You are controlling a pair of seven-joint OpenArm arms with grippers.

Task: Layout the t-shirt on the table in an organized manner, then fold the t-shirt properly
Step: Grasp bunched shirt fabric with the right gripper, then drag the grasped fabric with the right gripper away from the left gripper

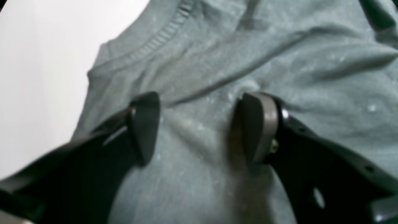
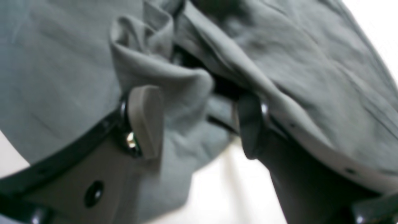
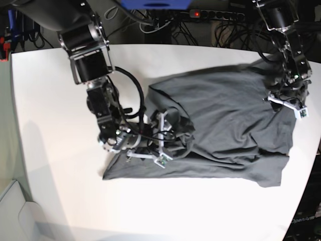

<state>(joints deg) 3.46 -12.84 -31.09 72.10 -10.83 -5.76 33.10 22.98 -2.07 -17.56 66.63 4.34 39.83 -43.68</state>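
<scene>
Standing spread, the fingers of the right gripper [image 2: 199, 123] are over the messy part of the action, with a raised, rumpled fold [image 2: 161, 73] of dark grey cloth showing between them! One fingertip overlaps the fold in the right wrist view, the other sits by a dark gap beneath a long ridge of fabric; whether either is touching, I can't tell.

Over to the left gripper [image 1: 202, 126], and its fingers are apart too, cloth filling the view between the tips. Nothing shows pinched there, though contact with the fabric is too close to call. Just beyond those fingers runs a stitched seam [image 1: 158, 39], near the cloth's outer border.

Now out to the t-shirt [image 3: 225, 118] itself, sprawling in creases across the middle of the tabletop [image 3: 60, 120] and reaching toward the right edge in the base view. On that side the cloth lies flatter, with shallow wrinkles; below the right gripper it's bunched into overlapping ridges, and a strip of it pokes out toward the rounded lower-left corner. Another flap juts toward the lower-right part of the tabletop. White surface shows all along the shirt's lower border!
</scene>
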